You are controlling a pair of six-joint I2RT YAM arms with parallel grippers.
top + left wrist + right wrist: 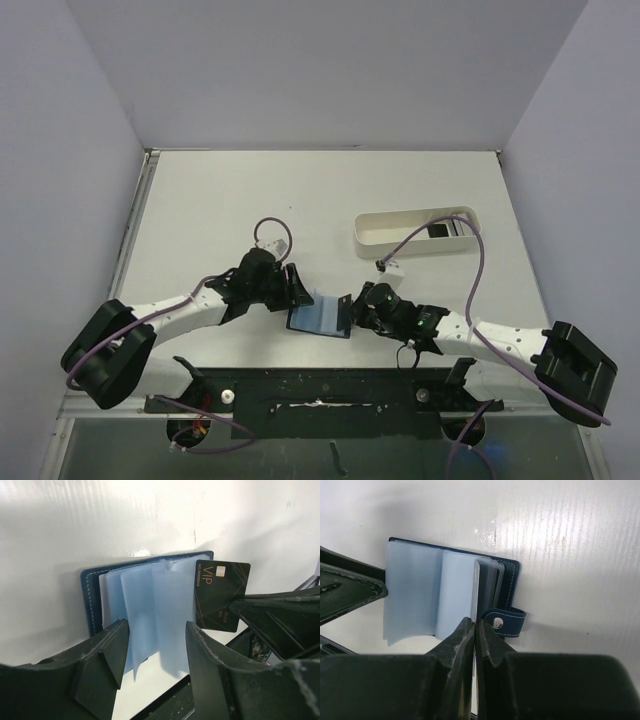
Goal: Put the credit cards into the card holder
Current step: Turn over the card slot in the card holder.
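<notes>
Left wrist view: right pincer [475,627] clamped on card [220,595] at open card holder [92,595], left pincer [157,627] apart round sleeves [150,605]; prob. insertion step, nxt: align w/ slot.

On the dark credit card [220,592] I can read the golden letters "VIP", which stand sideways near its upper edge. Beside them, along the long edge, runs one small golden line. It begins with "NO" and continues with a row of digits, too small to read with certainty. Lower on the same card is more small golden print, but it is not legible.
</notes>
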